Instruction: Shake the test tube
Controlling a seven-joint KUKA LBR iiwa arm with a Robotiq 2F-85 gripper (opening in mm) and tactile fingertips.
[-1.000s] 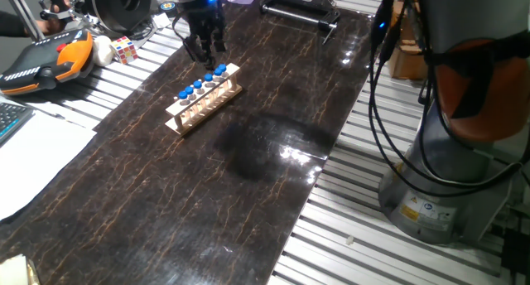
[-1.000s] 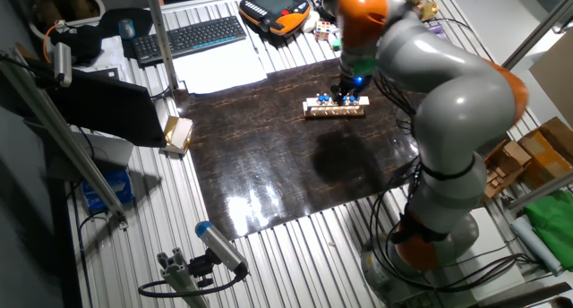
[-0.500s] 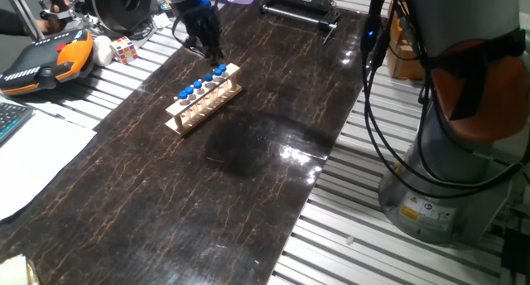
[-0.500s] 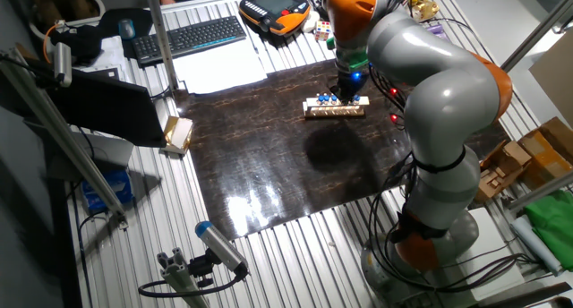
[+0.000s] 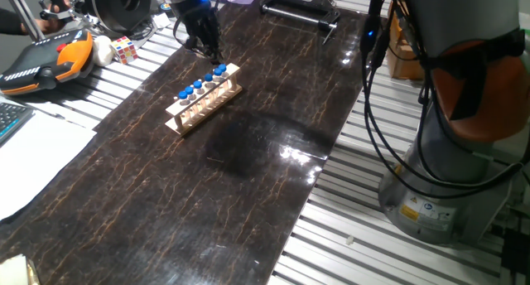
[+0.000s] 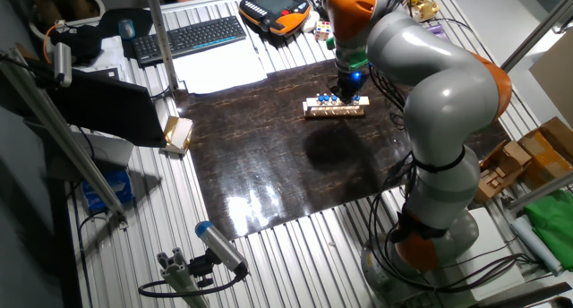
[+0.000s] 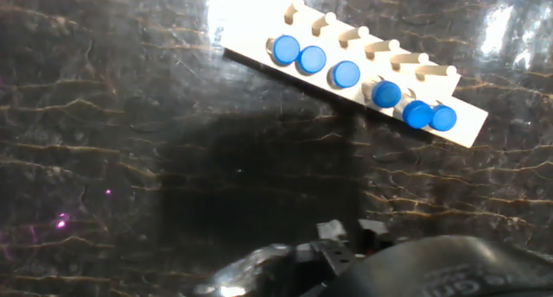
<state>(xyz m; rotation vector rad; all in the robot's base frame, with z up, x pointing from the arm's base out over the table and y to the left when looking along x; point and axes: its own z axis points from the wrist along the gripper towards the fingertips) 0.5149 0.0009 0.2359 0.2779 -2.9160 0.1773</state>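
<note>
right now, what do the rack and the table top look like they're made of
The rack looks like light, unfinished wood: pale tan, matte, with pegs along one edge. The table top looks like a glossy dark sheet with a marble-style vein pattern, possibly laminate or vinyl; it mirrors the lights.

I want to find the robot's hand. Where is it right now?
In one fixed view the gripper hangs at the far left of the dark table, just behind the wooden rack of blue-capped test tubes.
</note>
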